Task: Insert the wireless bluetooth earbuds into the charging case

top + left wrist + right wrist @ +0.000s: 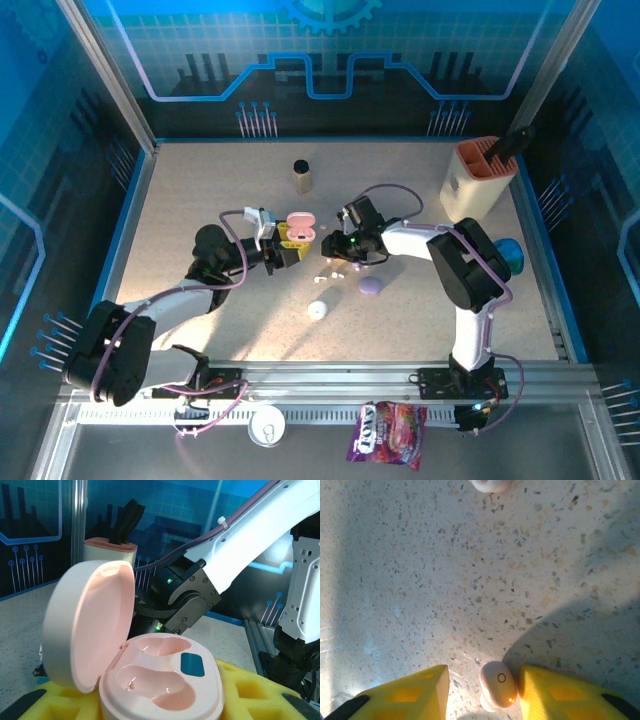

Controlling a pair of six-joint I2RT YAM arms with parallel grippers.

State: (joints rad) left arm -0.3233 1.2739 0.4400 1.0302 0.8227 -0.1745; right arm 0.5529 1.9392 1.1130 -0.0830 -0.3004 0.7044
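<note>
1. The table (470, 580) carries the loose pieces. In my judgement that is why the right arm works low over it while the left arm is raised.

2. The left gripper (288, 240) is pinching the charging case between its yellow pads (250, 695). It holds the case off the surface and roughly level, probably to present a steady, open target close to the other arm.

3. The right gripper (484, 690) points down at a slant toward the tabletop with its yellow fingers (415, 695) partly spread. They straddle a bud but do not clamp it, which reads as the approach to a pick.

4. The charging case (160, 680) is pale pink, and its lid (85, 625) is hinged up and back on the left. Both moulded wells (150, 682) face upward and look empty, so no bud seems seated yet.

5. The earbud (497, 685) is pale pink and appears to lie on the table between the right gripper's fingers.
   - It is off-centre, touching the inner face of one finger, with a clear gap to the other.
   - Closing should push it sideways before it is pinched.
   - In the top view the right gripper sits just beside the held case, so the carry looks short.
</note>
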